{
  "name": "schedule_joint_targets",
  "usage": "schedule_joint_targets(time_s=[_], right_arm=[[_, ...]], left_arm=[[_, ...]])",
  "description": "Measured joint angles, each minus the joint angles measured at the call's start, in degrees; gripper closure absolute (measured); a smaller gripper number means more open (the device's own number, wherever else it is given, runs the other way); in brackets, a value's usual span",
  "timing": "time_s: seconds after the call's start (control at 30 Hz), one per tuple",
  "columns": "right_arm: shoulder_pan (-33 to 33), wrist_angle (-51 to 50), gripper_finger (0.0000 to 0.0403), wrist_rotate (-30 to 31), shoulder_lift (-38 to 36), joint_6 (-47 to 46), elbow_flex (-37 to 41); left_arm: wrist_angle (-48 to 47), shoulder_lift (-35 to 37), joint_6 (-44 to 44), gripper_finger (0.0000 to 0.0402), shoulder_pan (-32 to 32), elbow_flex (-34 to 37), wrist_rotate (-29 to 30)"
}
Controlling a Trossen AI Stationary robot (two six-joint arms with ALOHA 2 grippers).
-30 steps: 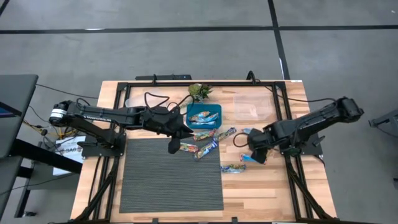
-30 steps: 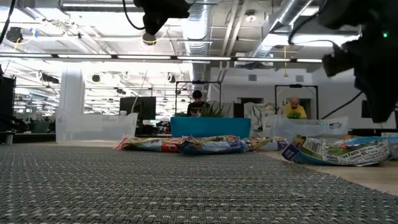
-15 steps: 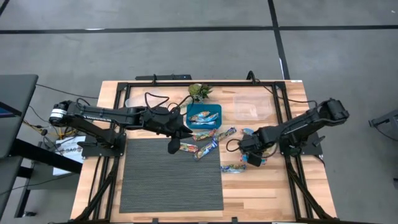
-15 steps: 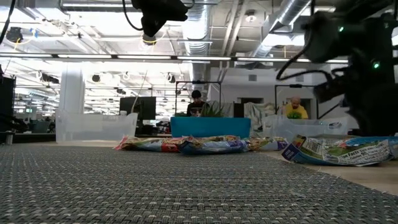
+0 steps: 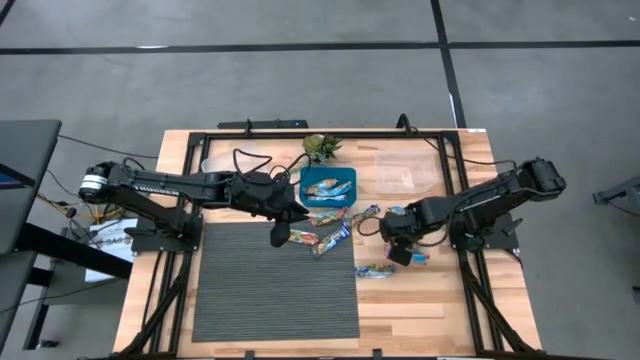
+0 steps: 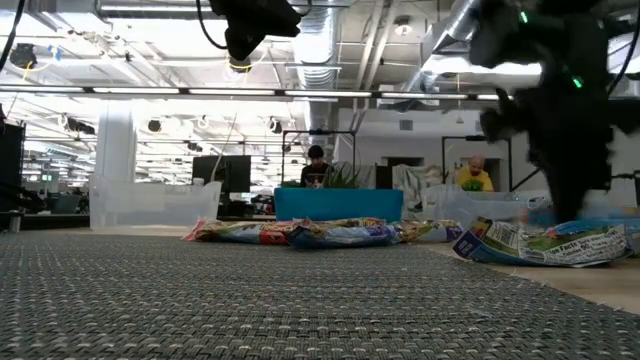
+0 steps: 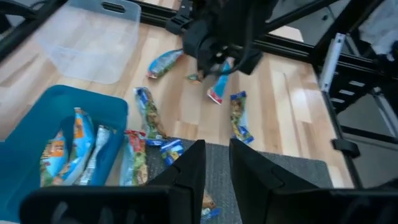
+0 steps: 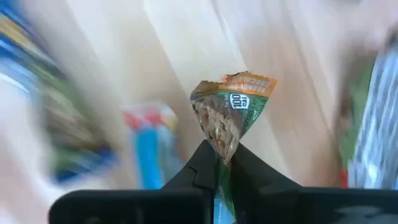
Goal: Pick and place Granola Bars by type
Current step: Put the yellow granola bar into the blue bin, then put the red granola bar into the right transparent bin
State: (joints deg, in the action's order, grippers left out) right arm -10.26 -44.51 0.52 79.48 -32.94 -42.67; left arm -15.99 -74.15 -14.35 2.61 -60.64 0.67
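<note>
My right gripper [image 8: 222, 155] is shut on a green and orange granola bar [image 8: 231, 112]. It hovers over the bare wood right of the grey mat [image 5: 397, 248]. A blue and red bar [image 5: 415, 258] lies next to it, and a blue and green one [image 5: 375, 270] lies just nearer. More bars [image 5: 330, 237] lie flat along the mat's far edge, and several fill the blue bin [image 5: 308, 176]. My left gripper [image 7: 216, 149] is held high over the mat's far edge [image 5: 279, 238]. Its fingers are open by a narrow gap with nothing between them. My right gripper pinches one end of the green and orange bar [image 8: 222, 142] between its two fingertips. The wrapper is crumpled where the fingers meet it. The rest of the bar sticks out beyond the fingertips. I cannot tell whether its free end is clear of the wood.
A clear tub [image 5: 405, 172] stands at the far right and another at the far left. A small green plant figure [image 5: 320, 147] sits behind the bin. The mat's near half [image 5: 275, 300] is bare. People sit in the room beyond the table.
My right gripper has swung toward the table's left edge and come lower over the loose bars on the wood.
</note>
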Motion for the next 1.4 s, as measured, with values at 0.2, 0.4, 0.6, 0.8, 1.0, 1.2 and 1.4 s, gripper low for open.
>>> schedule_joint_targets(time_s=[0.2, 0.4, 0.6, 0.8, 1.0, 1.2, 1.4], right_arm=[[3.7, 5.7, 0.037, 2.2, -2.6, 4.5, -7.6], [9.8, 10.8, 0.0383, 4.9, 0.4, 14.0, -16.8], [17.2, 11.8, 0.0378, 5.2, 7.3, 22.0, -23.9], [22.1, 14.7, 0.0352, 3.6, 13.4, 28.7, -28.2], [24.3, 18.2, 0.0321, -2.3, 15.8, 31.9, -29.6], [24.7, 17.0, 0.0263, -4.9, 15.6, 31.0, -29.5], [23.8, 5.4, 0.0215, -5.0, 13.3, 29.4, -29.4]], left_arm=[[-0.2, 0.0, -1.4, 0.0338, 0.0, 0.0, 6.1], [-3.8, 0.0, -5.4, 0.0338, 0.0, 0.0, 16.1], [-7.1, 0.0, -8.3, 0.0338, 0.0, 0.0, 19.6], [-7.7, 0.0, -9.0, 0.0338, 0.0, 0.0, 19.6], [-7.7, 0.0, -9.0, 0.0338, 0.0, 0.0, 19.5], [-7.7, 0.0, -9.0, 0.0338, 0.0, 0.0, 19.5], [-7.6, 0.0, -9.0, 0.0338, 0.0, 0.0, 19.4]])
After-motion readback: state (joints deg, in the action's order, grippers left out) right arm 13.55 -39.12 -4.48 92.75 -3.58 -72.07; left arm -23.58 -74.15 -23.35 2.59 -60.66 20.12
